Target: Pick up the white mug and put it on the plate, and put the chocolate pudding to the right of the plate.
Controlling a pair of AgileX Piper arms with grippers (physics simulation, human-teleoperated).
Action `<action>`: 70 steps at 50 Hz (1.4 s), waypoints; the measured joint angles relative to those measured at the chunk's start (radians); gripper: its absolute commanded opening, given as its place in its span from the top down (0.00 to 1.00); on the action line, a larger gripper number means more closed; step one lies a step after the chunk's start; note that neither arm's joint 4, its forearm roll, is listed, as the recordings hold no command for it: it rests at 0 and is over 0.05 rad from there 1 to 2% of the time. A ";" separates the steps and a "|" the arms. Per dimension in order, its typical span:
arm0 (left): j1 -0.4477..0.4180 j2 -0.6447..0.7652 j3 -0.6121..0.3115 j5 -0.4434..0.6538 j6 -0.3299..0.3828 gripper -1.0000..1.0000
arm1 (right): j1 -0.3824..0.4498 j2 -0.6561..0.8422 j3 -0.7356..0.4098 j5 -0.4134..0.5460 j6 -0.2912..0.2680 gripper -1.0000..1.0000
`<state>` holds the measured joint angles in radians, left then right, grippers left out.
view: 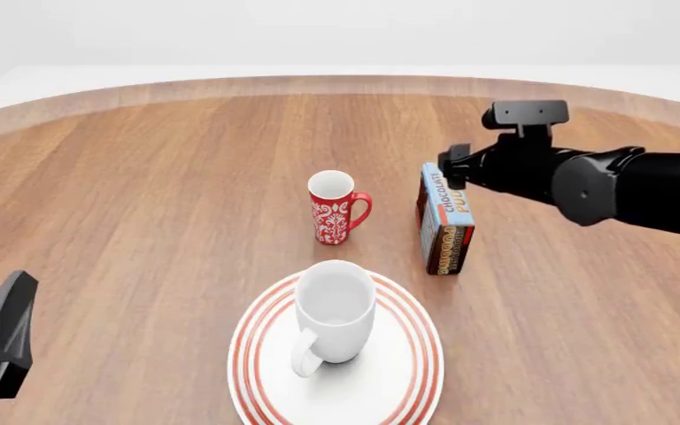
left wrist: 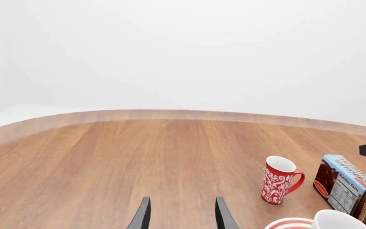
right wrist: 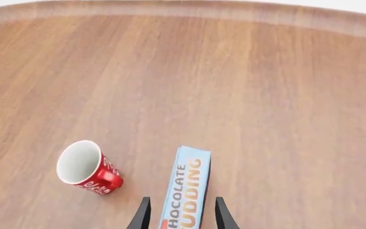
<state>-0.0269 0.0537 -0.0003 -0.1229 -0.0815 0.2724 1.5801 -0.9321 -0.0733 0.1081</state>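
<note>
Right claw [right wrist: 179,214]: fingers apart, one on each side of the pudding [view: 444,221], which stands on its narrow edge on the worktop [view: 139,195]. Contact between fingers and box cannot be confirmed. In the front view the right arm reaches in over the box's far end.

Left claw [left wrist: 179,217]: fingers apart, nothing between them, above bare worktop at the near left, well apart from all objects.

Mug [view: 332,314]: upright on the plate [view: 405,390], handle toward the near edge.

Plate: at the near centre of the worktop.

Pudding: beyond the plate and to its right, close to the rim.

Red mug [view: 336,207]: upright, beyond the plate, left of the pudding.
</note>
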 measured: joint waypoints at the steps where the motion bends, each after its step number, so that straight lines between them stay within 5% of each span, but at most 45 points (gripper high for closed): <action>1: 0.000 0.000 0.000 0.000 0.000 0.00 | 0.000 0.002 0.000 -0.001 0.000 0.00; 70: -0.002 0.015 0.000 -0.012 -0.001 0.00 | 0.010 0.124 0.005 -0.062 0.024 0.00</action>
<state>-0.0288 0.0689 -0.0003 -0.1345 -0.0827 0.2822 1.7038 -0.9274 -0.1356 0.1324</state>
